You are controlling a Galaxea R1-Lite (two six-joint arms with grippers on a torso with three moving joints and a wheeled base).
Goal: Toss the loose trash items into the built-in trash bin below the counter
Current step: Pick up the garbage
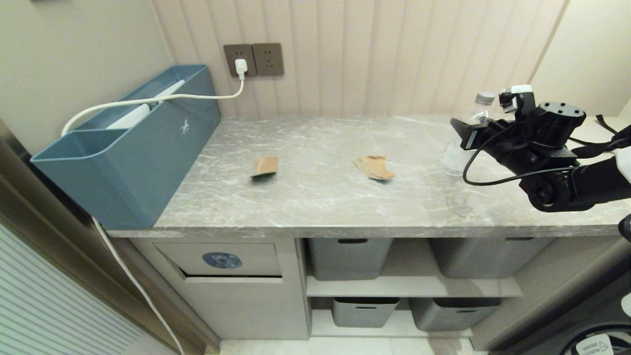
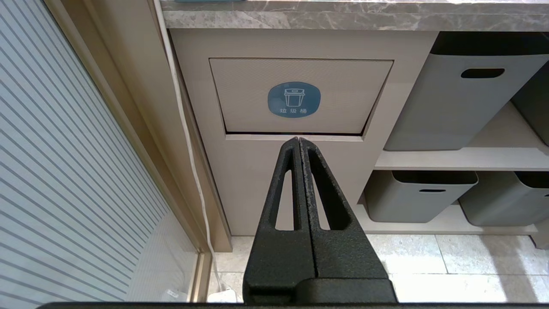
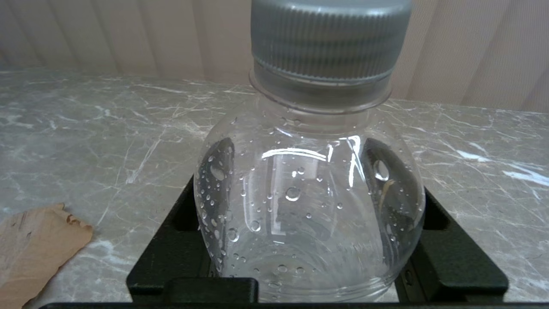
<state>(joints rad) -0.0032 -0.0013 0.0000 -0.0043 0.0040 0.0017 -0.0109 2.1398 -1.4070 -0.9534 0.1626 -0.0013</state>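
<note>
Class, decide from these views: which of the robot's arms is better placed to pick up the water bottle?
Right. The right gripper has a finger on each side of the water bottle on the counter. The left gripper is shut, low, before the trash bin flap.

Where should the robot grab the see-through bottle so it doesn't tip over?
Best around the round shoulder of the water bottle, just under its grey cap, coming in level from the front. It stands upright and its sides bulge there, so the right tool, one finger on each side, can probably squeeze evenly.

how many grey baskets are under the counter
4: upper left basket, upper right basket, lower left basket, lower right basket, all on shelves right of the trash bin; more may be hidden.
</note>
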